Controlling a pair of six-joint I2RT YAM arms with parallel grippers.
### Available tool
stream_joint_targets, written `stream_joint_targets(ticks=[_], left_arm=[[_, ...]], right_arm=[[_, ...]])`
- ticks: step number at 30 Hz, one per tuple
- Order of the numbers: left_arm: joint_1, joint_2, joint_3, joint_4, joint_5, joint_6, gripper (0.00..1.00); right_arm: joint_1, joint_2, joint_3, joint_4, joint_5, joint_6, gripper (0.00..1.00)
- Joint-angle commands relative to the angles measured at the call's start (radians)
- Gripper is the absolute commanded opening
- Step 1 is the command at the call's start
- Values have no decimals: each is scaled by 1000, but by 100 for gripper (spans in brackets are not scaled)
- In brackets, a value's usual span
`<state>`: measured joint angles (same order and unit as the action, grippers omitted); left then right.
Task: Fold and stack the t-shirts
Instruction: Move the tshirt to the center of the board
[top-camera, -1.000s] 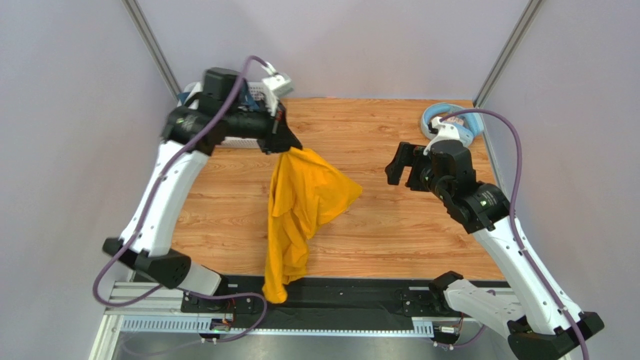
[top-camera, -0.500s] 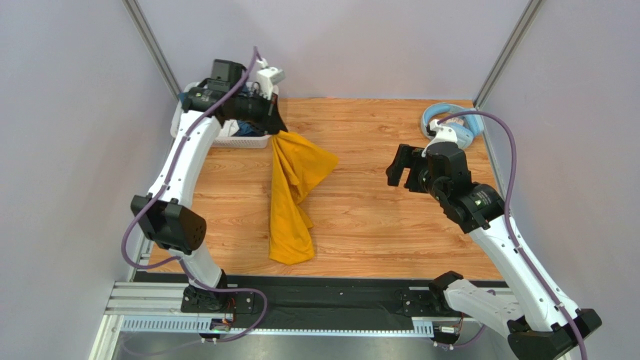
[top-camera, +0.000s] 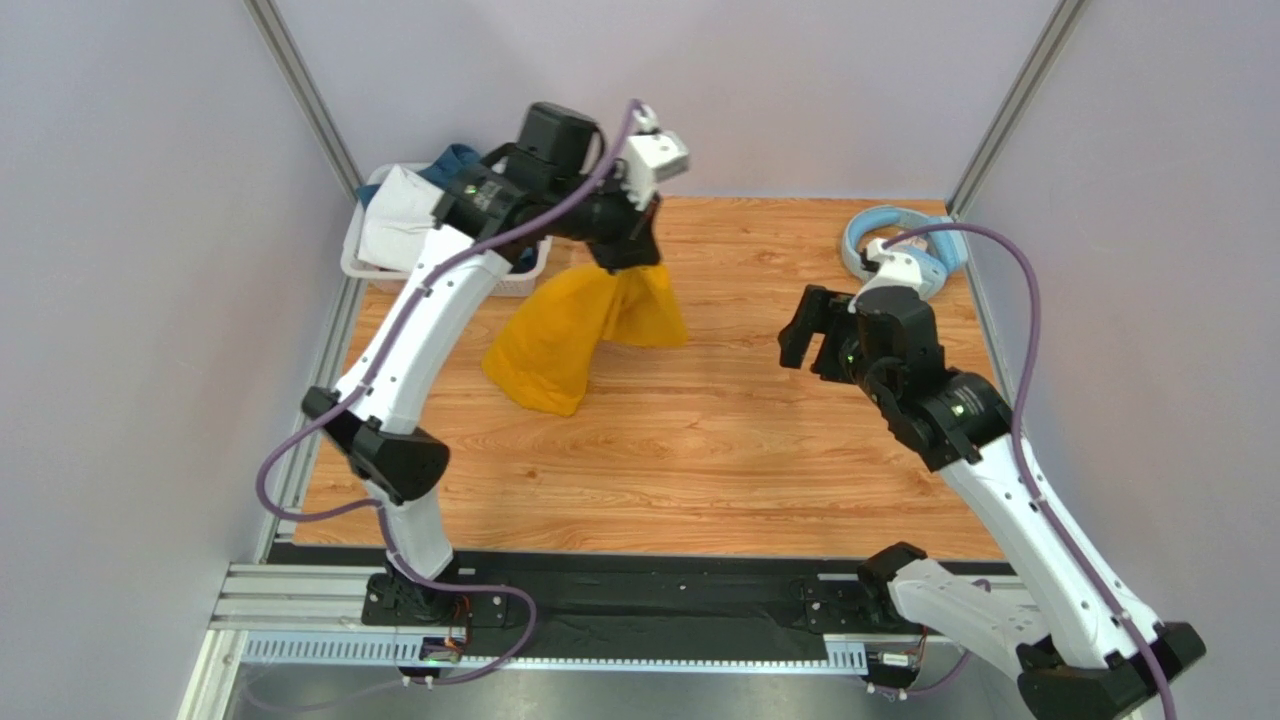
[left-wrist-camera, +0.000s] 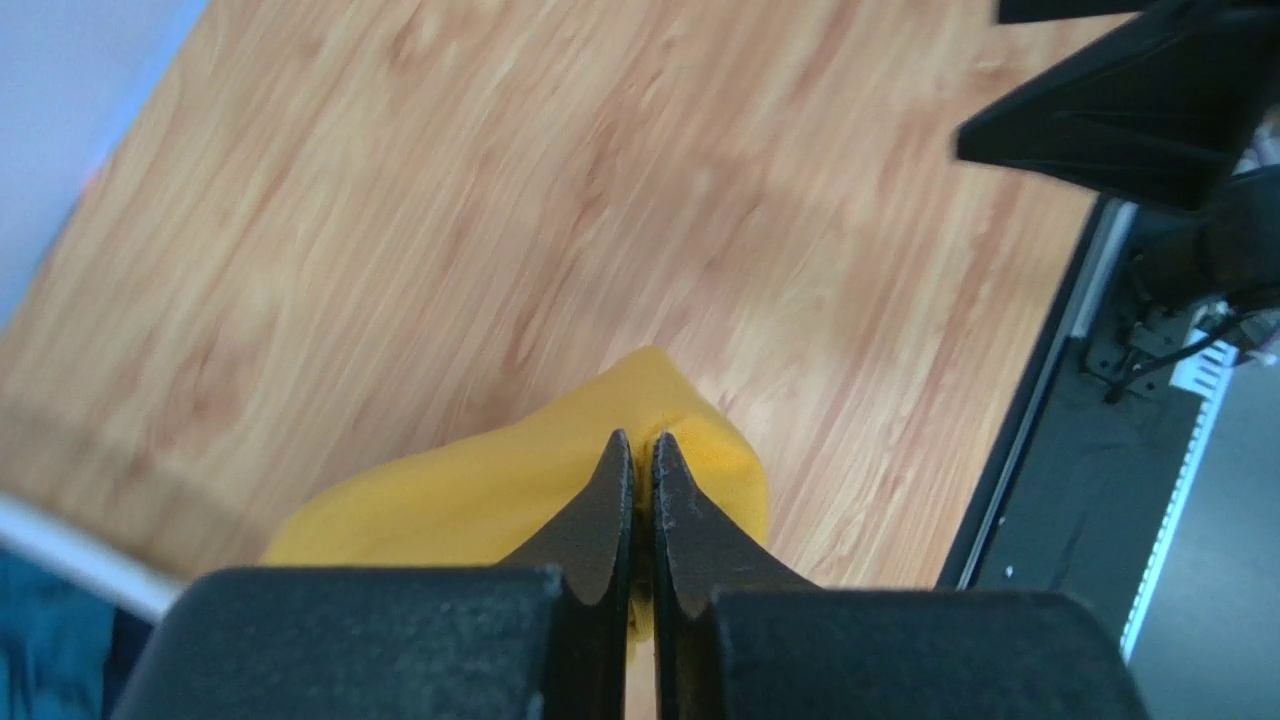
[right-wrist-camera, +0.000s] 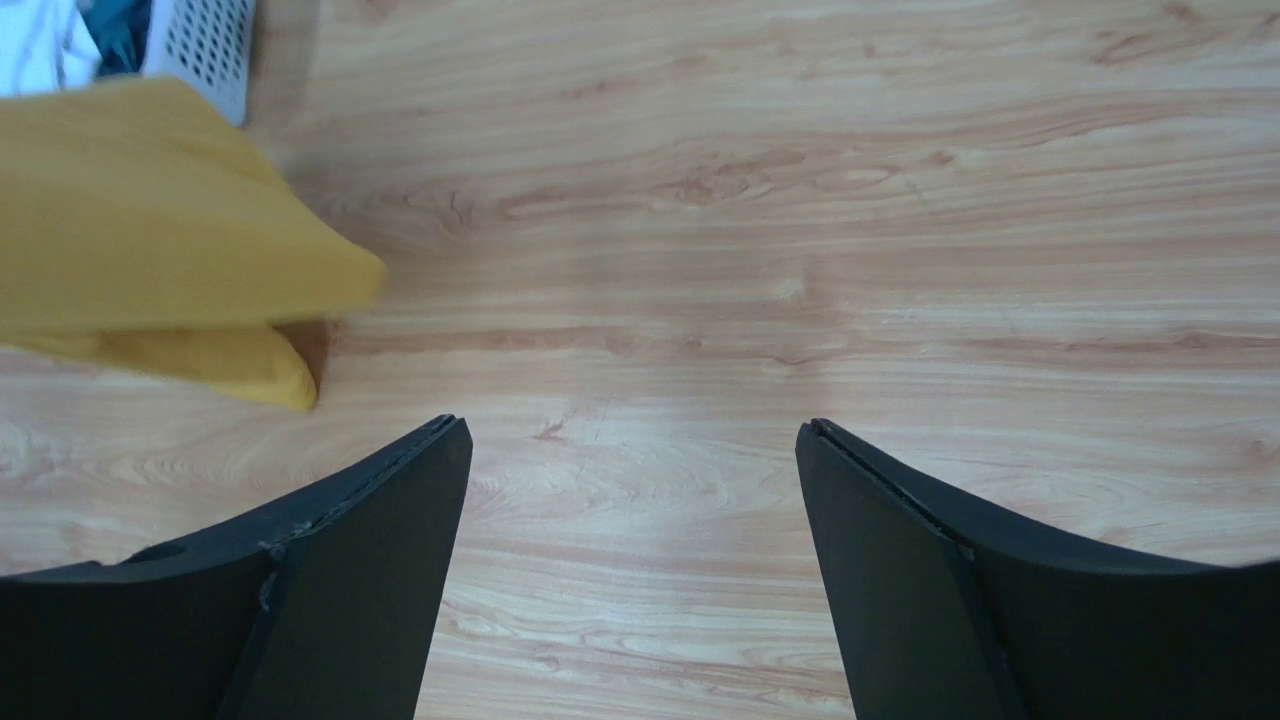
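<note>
Left gripper (left-wrist-camera: 633, 450) pinches the shirt (top-camera: 579, 323), drooping long toward near-left; right gripper (right-wrist-camera: 631, 432) wide, empty. Only top view shows headphones (top-camera: 861, 240).

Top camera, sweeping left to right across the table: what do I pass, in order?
In order: white plastic lattice basket with clothes in it → bunched mustard-yellow cloth t-shirt → open black right claw → light-blue headphones near the far right corner.
</note>
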<state>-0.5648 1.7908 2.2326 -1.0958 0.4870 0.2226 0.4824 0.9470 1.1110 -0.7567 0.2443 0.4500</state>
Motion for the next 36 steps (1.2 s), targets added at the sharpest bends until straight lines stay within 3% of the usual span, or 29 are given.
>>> stream_joint_targets(ticks=[1, 2, 4, 9, 12, 15, 18, 22, 25, 28, 32, 34, 35, 36], left_arm=[[-127, 117, 325, -21, -85, -17, 0], [-138, 137, 437, -10, -97, -37, 0], [-139, 137, 467, 83, -128, -78, 0], [-194, 108, 361, 175, -127, -134, 0], [-201, 125, 326, 154, -140, -180, 0], [-138, 107, 204, 151, -104, -216, 0], [-5, 20, -38, 206, -61, -238, 0], [129, -161, -622, 427, -47, -243, 0], [198, -241, -862, 493, -60, -227, 0], [259, -297, -1022, 545, -50, -224, 0], [293, -363, -1079, 584, -64, -192, 0], [293, -354, -1032, 538, -56, -178, 14], [293, -347, -1012, 522, -53, -169, 30], [293, -340, -996, 496, -59, -166, 38]], right_arm=[[4, -184, -3, 74, 200, 33, 86], [4, -218, -13, 92, 223, 38, 87], [4, -310, -25, 108, 259, 45, 87], [4, -477, -74, 175, 237, 44, 86], [4, -481, -66, 180, 208, 41, 86], [4, -438, -48, 140, 168, 42, 87], [4, -421, -60, 132, 135, 50, 87], [2, -403, -74, 128, 107, 39, 88], [2, -364, -86, 116, 60, 30, 92], [2, -280, -99, 73, 0, 49, 93], [4, -113, -115, -6, -97, 78, 96], [4, -80, -137, -21, -150, 93, 96], [2, -61, -167, -21, -155, 99, 96], [4, -53, -178, -21, -158, 105, 96]])
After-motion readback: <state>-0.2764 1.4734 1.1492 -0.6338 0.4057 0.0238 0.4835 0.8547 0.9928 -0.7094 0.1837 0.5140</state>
